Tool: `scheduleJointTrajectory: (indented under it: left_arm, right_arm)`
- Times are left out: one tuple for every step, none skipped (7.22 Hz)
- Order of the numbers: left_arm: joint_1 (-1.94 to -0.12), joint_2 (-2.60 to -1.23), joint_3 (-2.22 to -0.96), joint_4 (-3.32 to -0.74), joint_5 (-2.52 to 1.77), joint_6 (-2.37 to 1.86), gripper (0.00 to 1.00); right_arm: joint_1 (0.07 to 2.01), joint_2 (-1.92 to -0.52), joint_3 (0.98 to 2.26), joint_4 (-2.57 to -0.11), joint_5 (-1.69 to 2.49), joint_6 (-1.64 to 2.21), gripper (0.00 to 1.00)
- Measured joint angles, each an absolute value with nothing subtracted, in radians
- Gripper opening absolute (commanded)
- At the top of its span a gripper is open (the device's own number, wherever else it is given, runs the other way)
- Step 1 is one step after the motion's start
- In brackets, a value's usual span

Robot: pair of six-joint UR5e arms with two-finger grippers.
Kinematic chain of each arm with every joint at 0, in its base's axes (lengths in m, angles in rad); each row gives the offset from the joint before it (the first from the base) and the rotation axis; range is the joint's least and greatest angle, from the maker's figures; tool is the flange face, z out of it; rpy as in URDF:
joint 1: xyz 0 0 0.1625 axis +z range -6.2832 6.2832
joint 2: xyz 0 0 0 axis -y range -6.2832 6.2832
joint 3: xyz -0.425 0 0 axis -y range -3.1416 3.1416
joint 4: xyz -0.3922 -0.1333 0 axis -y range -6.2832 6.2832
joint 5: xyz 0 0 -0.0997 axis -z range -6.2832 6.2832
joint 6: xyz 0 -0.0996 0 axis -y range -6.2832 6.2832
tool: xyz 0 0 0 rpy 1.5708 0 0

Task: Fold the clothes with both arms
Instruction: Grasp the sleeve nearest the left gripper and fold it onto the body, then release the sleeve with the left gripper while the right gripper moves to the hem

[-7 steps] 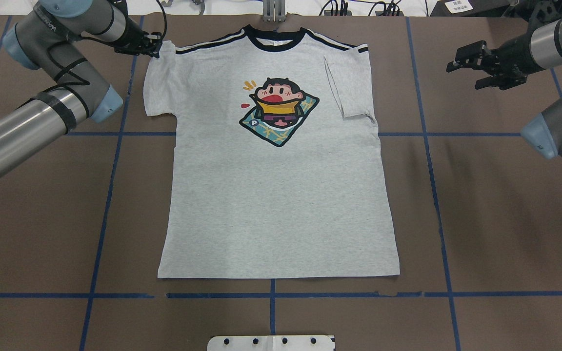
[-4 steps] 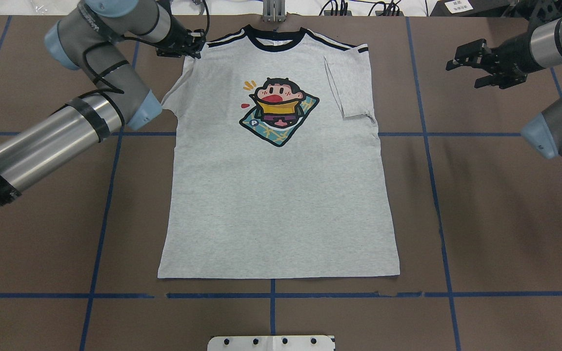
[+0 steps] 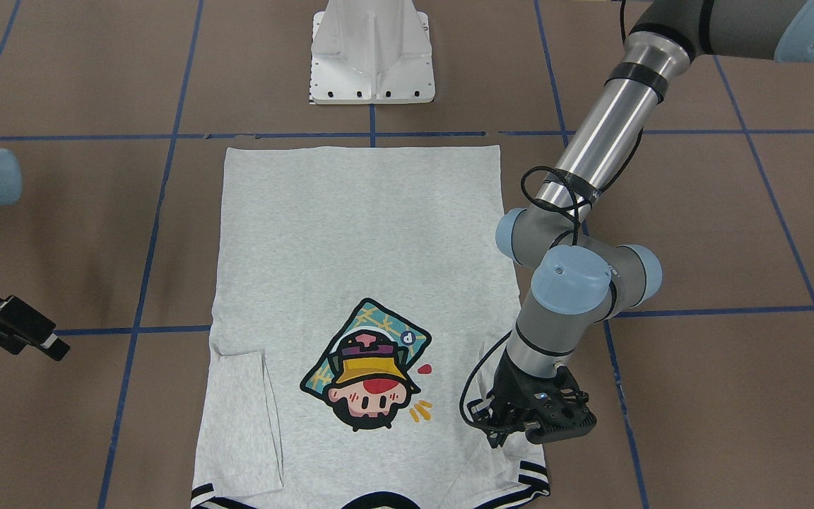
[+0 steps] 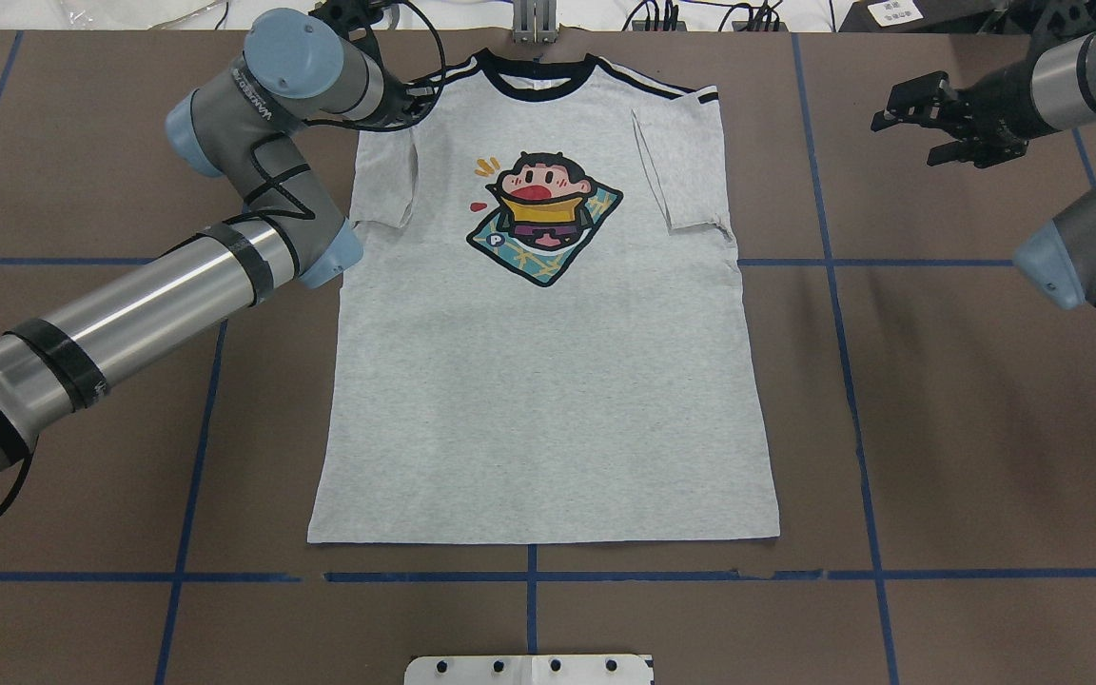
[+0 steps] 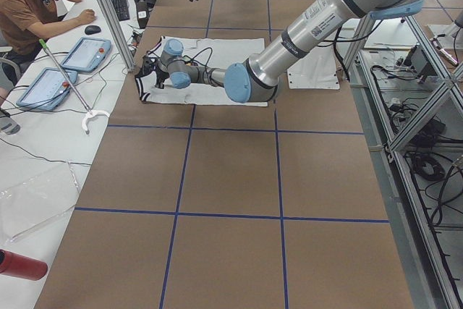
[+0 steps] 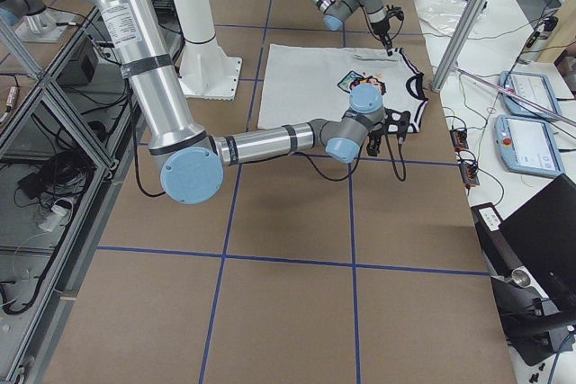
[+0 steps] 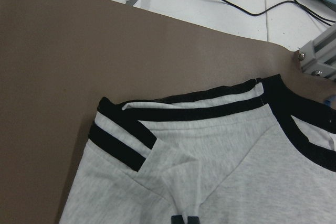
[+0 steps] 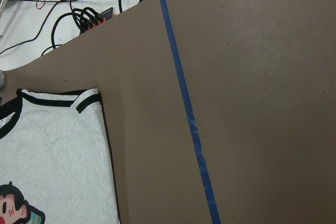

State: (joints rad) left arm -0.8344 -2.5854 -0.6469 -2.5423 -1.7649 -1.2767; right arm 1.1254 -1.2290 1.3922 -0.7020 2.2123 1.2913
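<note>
The grey T-shirt (image 4: 548,381) lies flat, print up, on the brown table, its collar on the far side from the robot. The sleeve (image 4: 386,181) on the left arm's side is folded over the body. My left gripper (image 4: 413,95) is shut on this sleeve's fabric near the striped shoulder. The left wrist view shows its fingertips (image 7: 178,220) pinching grey cloth. The other sleeve (image 4: 691,171) also lies folded inward. My right gripper (image 4: 905,133) hovers open over bare table, well to the right of the shirt.
The white pedestal base (image 3: 372,53) stands beyond the shirt's hem. Blue tape lines (image 4: 843,285) grid the table. A person (image 5: 29,5) sits at a side bench with tablets (image 5: 87,52) and cables beyond the collar end. A metal post (image 4: 534,24) stands just behind the collar.
My left gripper has swung right with the sleeve, laying it from spread out to folded over the shirt's body. The right gripper has drifted slightly away and stays open.
</note>
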Motion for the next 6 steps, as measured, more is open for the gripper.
scheduleJointTrajectory:
  left_arm:
    - [-0.834, -2.599, -0.630, -2.556, -1.749, -1.281, 0.56]
    - [-0.833, -2.611, -0.624, -2.562, -1.743, -1.289, 0.74]
    - [-0.832, -2.617, -0.628, -2.565, -1.741, -1.295, 0.83]
    - [-0.829, -2.607, -0.654, -2.566, -1.742, -1.300, 0.82]
    - [-0.825, -2.569, -0.726, -2.563, -1.744, -1.302, 0.83]
    - [-0.823, -2.506, -0.845, -2.554, -1.750, -1.304, 0.83]
  right_arm:
    - [1.125, -1.230, 1.392, -0.701, 2.208, 1.292, 1.00]
    - [1.125, -1.232, 1.392, -0.701, 2.207, 1.292, 1.00]
    - [1.120, -1.234, 1.391, -0.701, 2.201, 1.292, 1.00]
    - [1.104, -1.234, 1.394, -0.703, 2.175, 1.294, 1.00]
    - [1.081, -1.233, 1.402, -0.705, 2.140, 1.307, 1.00]
    - [1.060, -1.234, 1.416, -0.710, 2.119, 1.353, 0.99]
